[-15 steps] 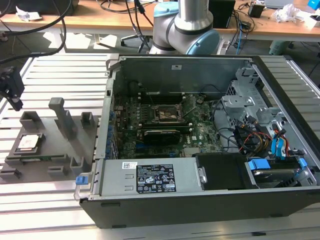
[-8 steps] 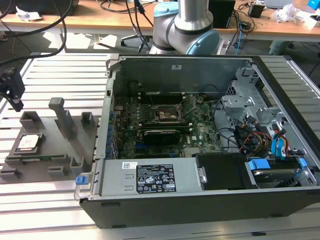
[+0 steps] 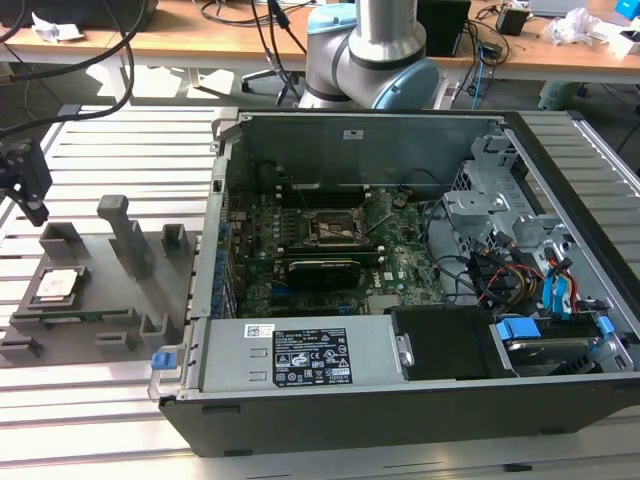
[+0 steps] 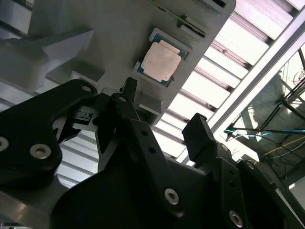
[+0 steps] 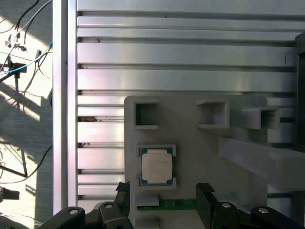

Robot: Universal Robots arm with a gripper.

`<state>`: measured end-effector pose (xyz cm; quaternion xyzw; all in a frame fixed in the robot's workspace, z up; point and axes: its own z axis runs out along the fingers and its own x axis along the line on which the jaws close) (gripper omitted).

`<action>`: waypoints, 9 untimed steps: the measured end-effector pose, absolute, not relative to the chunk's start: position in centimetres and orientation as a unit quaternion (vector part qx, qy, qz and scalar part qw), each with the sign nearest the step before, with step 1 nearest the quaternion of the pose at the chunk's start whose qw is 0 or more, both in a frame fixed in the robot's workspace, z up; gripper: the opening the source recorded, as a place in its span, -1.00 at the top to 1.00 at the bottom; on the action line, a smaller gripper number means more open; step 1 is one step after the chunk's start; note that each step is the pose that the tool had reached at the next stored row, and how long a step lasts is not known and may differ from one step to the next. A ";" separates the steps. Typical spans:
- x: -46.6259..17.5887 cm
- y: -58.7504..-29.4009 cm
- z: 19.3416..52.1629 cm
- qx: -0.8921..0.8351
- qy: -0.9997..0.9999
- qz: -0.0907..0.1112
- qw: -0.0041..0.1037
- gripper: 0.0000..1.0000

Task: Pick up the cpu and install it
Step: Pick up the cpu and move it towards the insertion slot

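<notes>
The gripper hangs open over the left part of the tray. Its two black fingers stand well apart with nothing between them.

Just past the fingertips lies the cpu, a small flat square chip. Its top is pale silvery metal, with a thin darker, greenish rim showing at the corners. It sits flat in a shallow square seat of the tray, with low lips along two opposite sides, and the gripper does not touch it. In the exterior view the cpu is at the view's left, below the gripper.

The tray is grey plastic with square pockets and upright blocks. It rests on a table of pale slotted metal bars that run side by side.

Farther along the table, toward the exterior view's right, an open black case lies on its side. A green board shows inside it, with the socket near its middle.

Behind the case rises the arm. Beyond that is a wooden bench strewn with cables.
</notes>
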<state>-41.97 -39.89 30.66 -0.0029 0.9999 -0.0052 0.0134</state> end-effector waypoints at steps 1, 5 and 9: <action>-42.0 -39.9 30.6 -0.003 1.000 -0.005 0.013 -0.33; -42.0 -39.9 30.4 -0.003 1.000 -0.005 0.013 -0.33; -42.0 -39.9 30.3 -0.003 1.000 -0.005 0.013 -0.33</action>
